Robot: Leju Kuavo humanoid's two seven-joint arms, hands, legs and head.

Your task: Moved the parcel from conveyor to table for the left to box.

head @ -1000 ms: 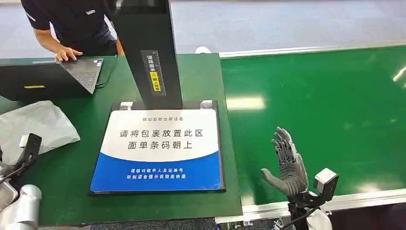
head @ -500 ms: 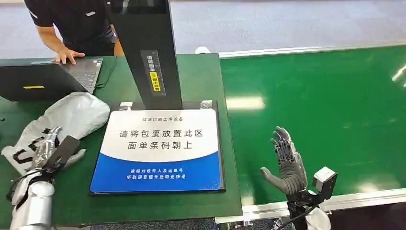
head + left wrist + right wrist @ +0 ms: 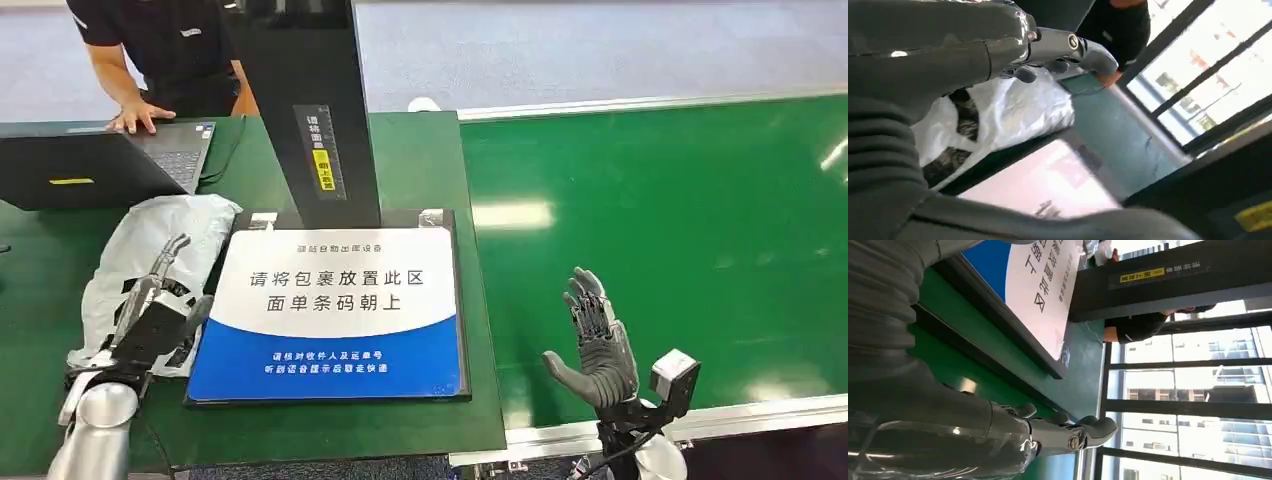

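Observation:
The parcel (image 3: 172,224) is a white plastic mailer with black print, lying on the green table just left of the scan plate (image 3: 335,300). My left hand (image 3: 150,312) lies on top of it, fingers stretched along the bag and thumb at its edge, and holds it. In the left wrist view the parcel (image 3: 1018,110) bulges under my left hand (image 3: 998,50). My right hand (image 3: 598,345) stands upright over the near edge of the green conveyor (image 3: 680,220), fingers spread, holding nothing. The right wrist view shows that right hand (image 3: 998,430) beside the plate (image 3: 1043,285).
A black scanner column (image 3: 305,110) rises behind the plate. At the back left of the table a laptop (image 3: 90,165) stands open, with a person (image 3: 160,40) in a dark shirt resting a hand on it. A metal rail (image 3: 700,420) borders the conveyor's near side.
My left hand came up onto the parcel and has moved it right and forward, up against the scan plate. The right hand has stayed in place.

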